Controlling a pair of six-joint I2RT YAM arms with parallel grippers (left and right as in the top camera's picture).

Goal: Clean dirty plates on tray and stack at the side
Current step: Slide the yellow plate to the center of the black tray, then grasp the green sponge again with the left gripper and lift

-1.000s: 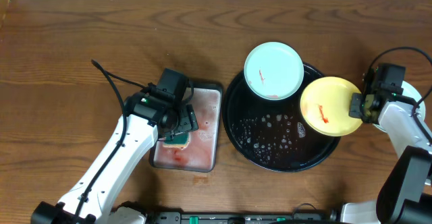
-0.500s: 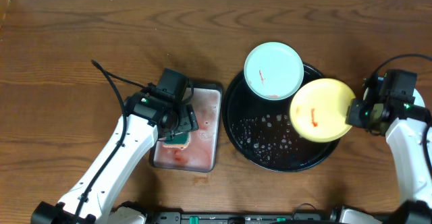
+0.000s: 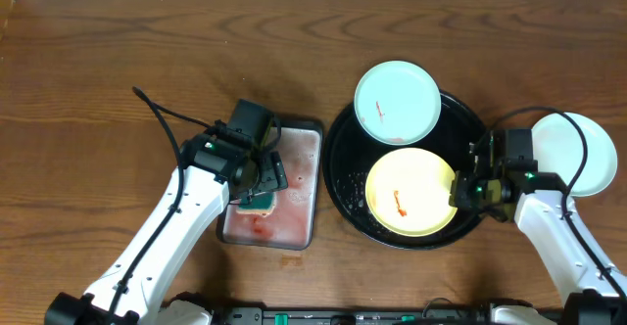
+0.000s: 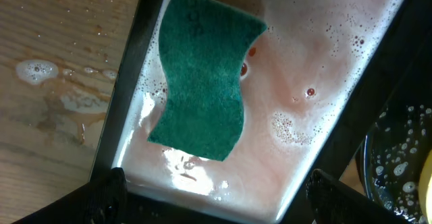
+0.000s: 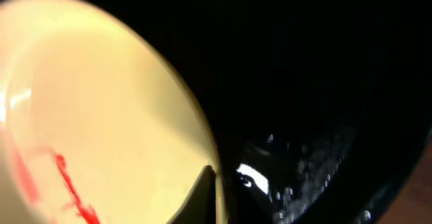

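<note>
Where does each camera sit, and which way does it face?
Overhead: above the table, facing straight down on tray and pan; left arm and right arm show.
Left wrist: on the left arm, facing down at the pan's sponge; dark fingers at bottom.
Right wrist: on the right arm, close on the yellow plate; two fingers at its rim.
Shared: overhead and right wrist show that plate's red smear.

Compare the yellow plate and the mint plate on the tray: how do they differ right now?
The yellow plate lies in the near half of the tray; the mint plate sits at its far rim, overhanging it. The right gripper clamps the yellow plate's edge; nothing touches the mint plate. Both are round and carry red smears.
</note>
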